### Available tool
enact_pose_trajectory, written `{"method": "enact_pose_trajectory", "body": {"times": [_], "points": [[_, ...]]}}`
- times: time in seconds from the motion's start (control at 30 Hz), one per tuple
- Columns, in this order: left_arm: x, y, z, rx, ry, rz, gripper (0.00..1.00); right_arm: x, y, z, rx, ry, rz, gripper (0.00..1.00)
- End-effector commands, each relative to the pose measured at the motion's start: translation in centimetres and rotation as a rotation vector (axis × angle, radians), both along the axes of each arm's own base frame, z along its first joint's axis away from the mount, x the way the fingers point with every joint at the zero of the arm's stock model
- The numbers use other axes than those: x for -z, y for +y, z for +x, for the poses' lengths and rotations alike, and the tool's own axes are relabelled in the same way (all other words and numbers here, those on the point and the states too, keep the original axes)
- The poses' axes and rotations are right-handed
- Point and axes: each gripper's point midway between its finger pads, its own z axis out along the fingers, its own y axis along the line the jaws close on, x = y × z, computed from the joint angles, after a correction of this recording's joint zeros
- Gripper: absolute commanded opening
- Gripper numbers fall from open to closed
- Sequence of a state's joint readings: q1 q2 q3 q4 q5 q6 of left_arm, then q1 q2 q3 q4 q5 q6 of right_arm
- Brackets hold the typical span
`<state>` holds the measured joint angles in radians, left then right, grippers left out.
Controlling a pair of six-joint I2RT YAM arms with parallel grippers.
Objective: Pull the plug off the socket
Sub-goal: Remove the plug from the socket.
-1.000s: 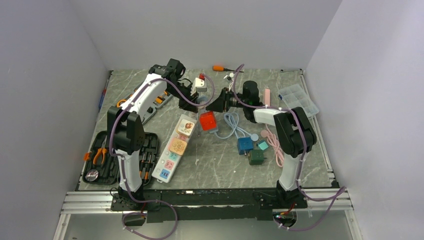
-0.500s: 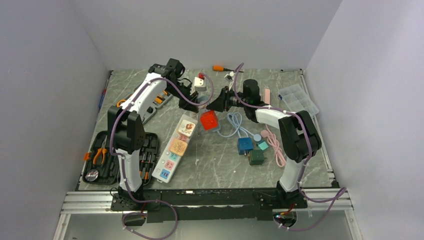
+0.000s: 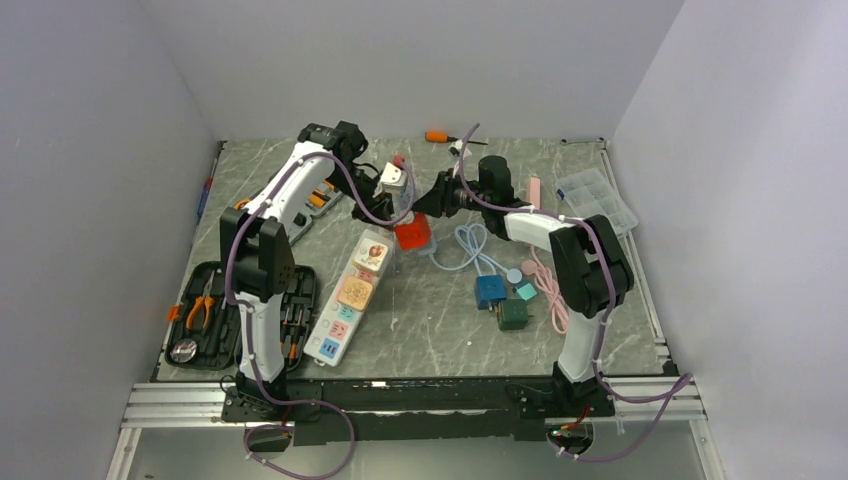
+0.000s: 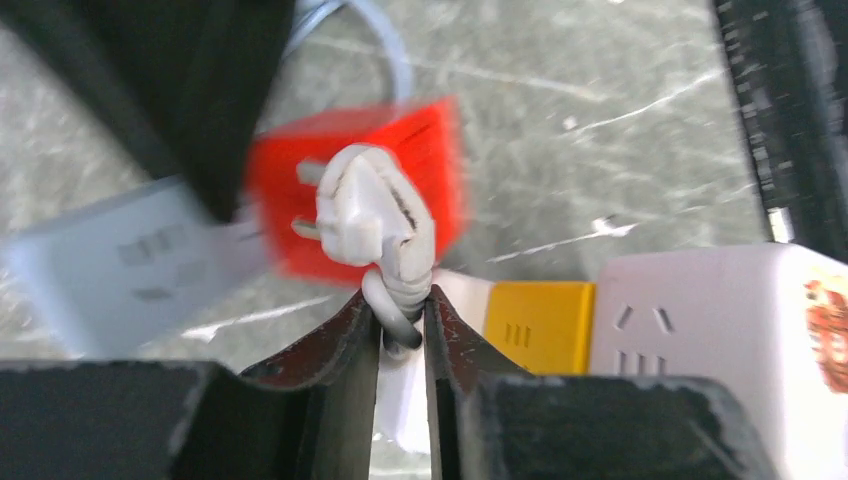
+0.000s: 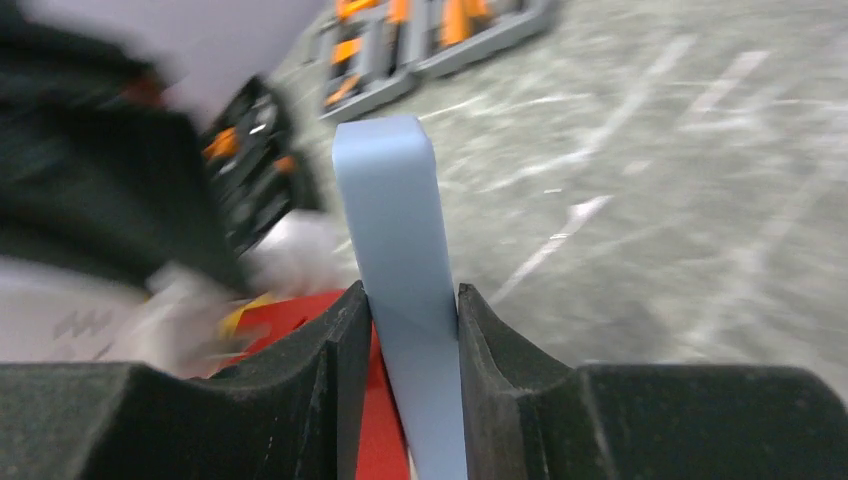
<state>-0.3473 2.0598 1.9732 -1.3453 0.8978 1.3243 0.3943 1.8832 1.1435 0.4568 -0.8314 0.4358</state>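
The left wrist view alone shows the white plug (image 4: 375, 215) with two bare prongs, clear of the pale blue socket block (image 4: 130, 262) beside it. The left jaws, nearly together, pinch the plug's cable collar. The right wrist view shows the right jaws, partly spread, clamping that block's broad faces. Overhead, both meet at far centre of the bench (image 3: 430, 320), above a red cube (image 3: 412, 236). The tool case (image 3: 305, 300), near left, holds orange pliers (image 3: 200, 310). The contents of the clear box (image 3: 597, 197), far right, are illegible.

A robot lab cell: bare white walls (image 3: 420, 60) box in a marbled table (image 3: 430, 330), aluminium rails (image 3: 180, 400) along the bottom, tool case (image 3: 200, 315) lower left
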Motion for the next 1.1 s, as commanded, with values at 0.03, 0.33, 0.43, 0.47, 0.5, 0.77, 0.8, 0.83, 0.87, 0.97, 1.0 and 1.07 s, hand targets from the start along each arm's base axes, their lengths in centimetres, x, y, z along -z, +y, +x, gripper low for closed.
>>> {"method": "enact_pose_trajectory", "body": {"times": [0.03,0.33,0.43,0.47,0.5,0.77,0.8,0.83,0.87,0.97,1.0,1.07], "points": [[-5.5,-2.9,-7.2,0.132,0.149,-0.208,0.0,-1.5,-4.8,10.0,0.422,-0.143,-0.033,0.0],[-4.7,-2.4,-6.5,0.118,0.13,-0.17,0.0,-2.3,-5.0,10.3,0.436,-0.15,-0.013,0.0],[-3.9,-1.9,-5.0,0.086,0.094,-0.155,0.0,-2.2,-5.6,9.3,0.427,-0.147,-0.019,0.0],[-3.6,-1.6,-4.4,0.066,0.082,-0.148,0.0,-2.2,-6.0,8.9,0.43,-0.142,-0.017,0.0],[-3.3,-1.2,-3.7,0.047,0.071,-0.145,0.0,-2.1,-6.3,8.5,0.433,-0.137,-0.011,0.0],[1.3,1.8,4.3,-0.168,-0.095,0.027,0.0,-2.7,-7.9,6.1,0.456,-0.128,-0.002,0.0],[1.9,2.2,5.3,-0.197,-0.124,0.057,0.0,-2.9,-8.1,5.9,0.459,-0.126,-0.002,0.0],[2.4,2.5,6.4,-0.227,-0.161,0.079,0.0,-3.1,-8.1,5.7,0.46,-0.123,-0.002,0.0],[2.7,2.8,7.2,-0.251,-0.184,0.097,0.0,-3.2,-8.2,5.5,0.462,-0.12,-0.002,0.0],[3.7,3.7,9.1,-0.343,-0.218,0.153,0.06,-3.6,-8.4,5.0,0.468,-0.115,-0.003,0.0],[4.0,3.8,9.3,-0.365,-0.205,0.164,0.19,-3.8,-8.5,4.8,0.469,-0.117,-0.003,0.0],[4.2,4.0,9.5,-0.401,-0.185,0.18,0.47,-4.0,-8.6,4.5,0.468,-0.115,-0.001,0.0]]}}
